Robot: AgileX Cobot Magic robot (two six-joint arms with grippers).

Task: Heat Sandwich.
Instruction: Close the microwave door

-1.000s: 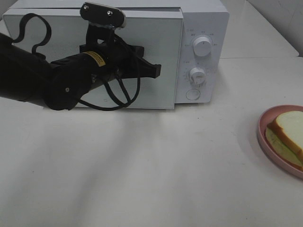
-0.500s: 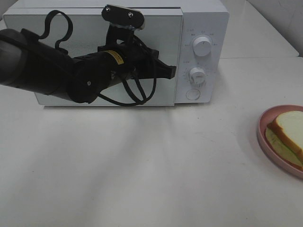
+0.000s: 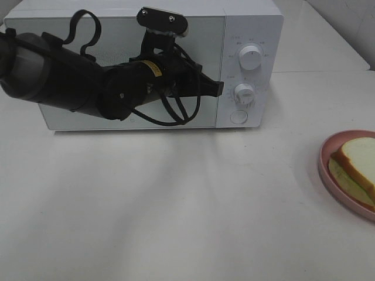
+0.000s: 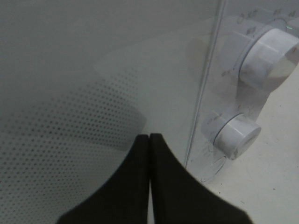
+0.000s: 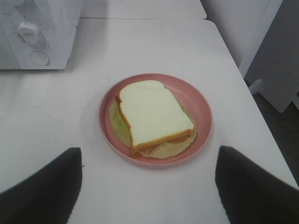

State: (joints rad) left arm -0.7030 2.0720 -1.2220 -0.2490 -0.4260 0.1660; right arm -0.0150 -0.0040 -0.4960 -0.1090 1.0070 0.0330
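The sandwich [image 3: 358, 159], white bread with tan crust and pale green and reddish filling, lies on a round pink plate [image 3: 326, 168] at the table's right edge. In the right wrist view the sandwich [image 5: 152, 114] lies on the plate [image 5: 202, 110] just ahead of my right gripper [image 5: 149, 149], which is open and empty. My left gripper [image 3: 218, 88] is shut and empty. Its tips sit at the right edge of the closed door of the white microwave [image 3: 252, 23]. The left wrist view shows the shut gripper [image 4: 149, 136] close to the door [image 4: 93, 70].
The microwave's panel has an upper knob [image 3: 251, 57], a lower knob [image 3: 244, 93] and a round button [image 3: 238, 116]. They also show in the left wrist view as the upper knob [image 4: 268, 58] and lower knob [image 4: 236, 135]. The table edge [image 5: 233, 70] runs right of the plate.
My left arm has moved to the right across the microwave door, bringing the shut gripper from mid-door to the door's right edge. The sandwich and plate have not moved.
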